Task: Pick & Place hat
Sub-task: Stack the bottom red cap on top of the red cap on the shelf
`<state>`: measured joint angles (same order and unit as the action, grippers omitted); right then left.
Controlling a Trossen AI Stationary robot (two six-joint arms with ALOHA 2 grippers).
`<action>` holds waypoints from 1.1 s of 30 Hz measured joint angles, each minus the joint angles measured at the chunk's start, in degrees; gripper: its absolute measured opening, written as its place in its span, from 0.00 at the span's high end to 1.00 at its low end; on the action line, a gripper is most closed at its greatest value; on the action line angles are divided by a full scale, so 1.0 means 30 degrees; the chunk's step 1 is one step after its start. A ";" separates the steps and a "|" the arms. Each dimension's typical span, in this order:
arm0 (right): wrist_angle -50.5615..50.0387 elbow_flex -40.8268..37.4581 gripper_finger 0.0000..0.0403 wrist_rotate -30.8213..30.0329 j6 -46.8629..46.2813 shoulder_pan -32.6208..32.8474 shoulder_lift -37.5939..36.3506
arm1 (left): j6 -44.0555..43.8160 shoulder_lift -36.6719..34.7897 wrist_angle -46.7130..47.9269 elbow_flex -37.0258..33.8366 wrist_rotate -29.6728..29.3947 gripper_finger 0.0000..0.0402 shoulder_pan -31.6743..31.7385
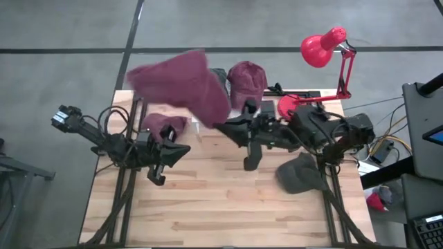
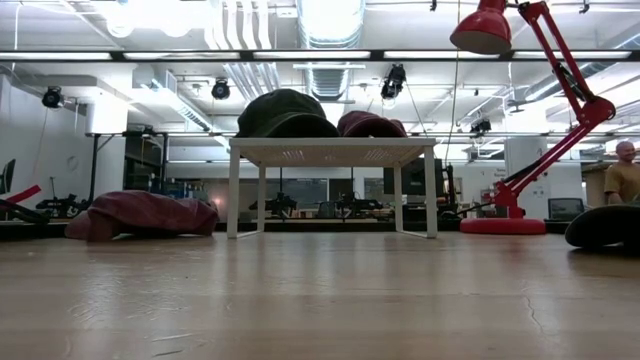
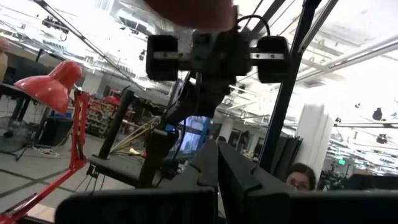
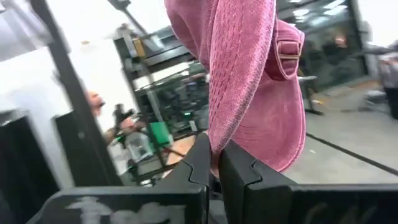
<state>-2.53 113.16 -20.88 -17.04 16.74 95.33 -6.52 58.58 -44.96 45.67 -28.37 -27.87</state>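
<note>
My right gripper [image 1: 221, 127] is shut on a maroon hat [image 1: 181, 84] and holds it high over the far middle of the table. In the right wrist view this hat [image 4: 249, 74] shows a strap with a buckle [image 4: 290, 48]. A second maroon hat [image 2: 140, 214] lies on the table at the far left. A third one [image 2: 370, 124] and a dark green hat [image 2: 284, 113] sit on top of a small white stand [image 2: 330, 150]. A dark grey hat [image 1: 302, 173] lies at the right. My left gripper [image 1: 181, 149] is shut and holds nothing, raised over the left side. My right gripper pinches the hat's cloth edge [image 4: 215, 142] between its two fingers. The fingers come from the table's right, about level and tipped slightly upward. The hat is lifted clear of the table and spreads from the fingers toward the far left.
A red desk lamp [image 1: 322, 48] stands at the far right, its base [image 2: 497, 225] on the table. The white stand's legs [image 2: 233, 195] rest at the far middle. The near half of the wooden table [image 1: 221, 207] is bare. People show in the room behind.
</note>
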 joint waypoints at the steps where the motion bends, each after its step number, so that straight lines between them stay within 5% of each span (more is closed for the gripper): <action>1: 0.0094 -0.0631 0.98 -0.0739 -0.0232 0.0093 -0.0458 | 0.0000 -0.0045 0.0061 0.0000 0.0005 0.99 -0.0022; 5: 0.2749 -0.4795 0.98 -0.2866 -0.1133 0.0347 -0.2897 | 0.0000 -0.0222 0.0400 0.0000 0.0069 0.99 -0.0032; 12: 1.2574 -1.5854 0.98 -0.6581 -0.4102 0.1078 -0.6381 | 0.0000 -0.0333 0.0680 0.0000 0.0119 0.99 -0.0040; 19: 3.0854 -2.3894 0.98 -0.6376 -0.5144 0.0337 -0.3543 | -0.0308 -0.0333 0.1307 -0.0007 0.0122 0.99 -0.0040; 22: 3.0627 -2.4907 0.98 -0.6582 -0.7695 -0.0183 -0.2653 | -0.0330 -0.0326 0.1582 -0.0022 0.0124 0.99 -0.0040; 33: 3.0821 -2.5533 0.98 -0.5398 -0.9074 -0.2274 -0.2686 | -0.0715 -0.0385 0.2066 -0.0022 0.0085 0.99 -0.0040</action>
<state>89.93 36.56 -37.08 -44.27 9.91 87.27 -8.67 57.43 -38.76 45.60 -28.11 -27.99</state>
